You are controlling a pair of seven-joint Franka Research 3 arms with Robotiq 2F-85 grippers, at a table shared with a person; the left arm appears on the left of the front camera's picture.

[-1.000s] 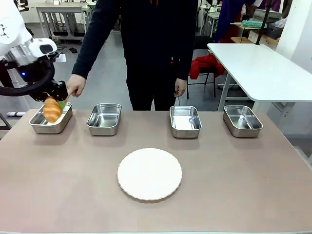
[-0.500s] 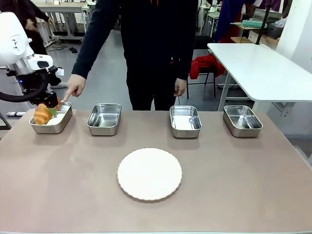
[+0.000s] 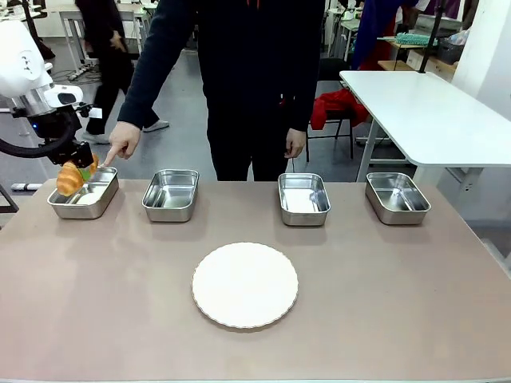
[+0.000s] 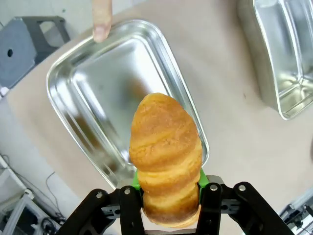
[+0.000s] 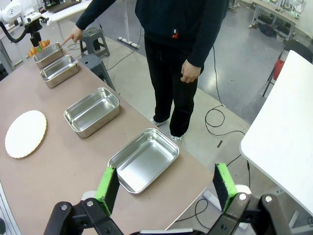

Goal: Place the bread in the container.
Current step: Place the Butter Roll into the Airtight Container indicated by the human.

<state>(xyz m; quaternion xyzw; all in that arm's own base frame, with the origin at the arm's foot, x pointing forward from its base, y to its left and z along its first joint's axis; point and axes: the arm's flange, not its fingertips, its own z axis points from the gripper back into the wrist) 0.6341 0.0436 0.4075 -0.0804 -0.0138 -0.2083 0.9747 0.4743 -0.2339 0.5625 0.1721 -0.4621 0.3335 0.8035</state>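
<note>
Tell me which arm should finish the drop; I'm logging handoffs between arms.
Left. Its gripper is shut on the bread right above the container the person's finger points at. The right gripper is open, over the tray at the table's other end.

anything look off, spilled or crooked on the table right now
Nothing stands out. Four shallow stainless-steel trays sit in a row, the round white plate is bare, and the golden-brown croissant is held by the left gripper above the leftmost tray, where a person's finger points.
</note>
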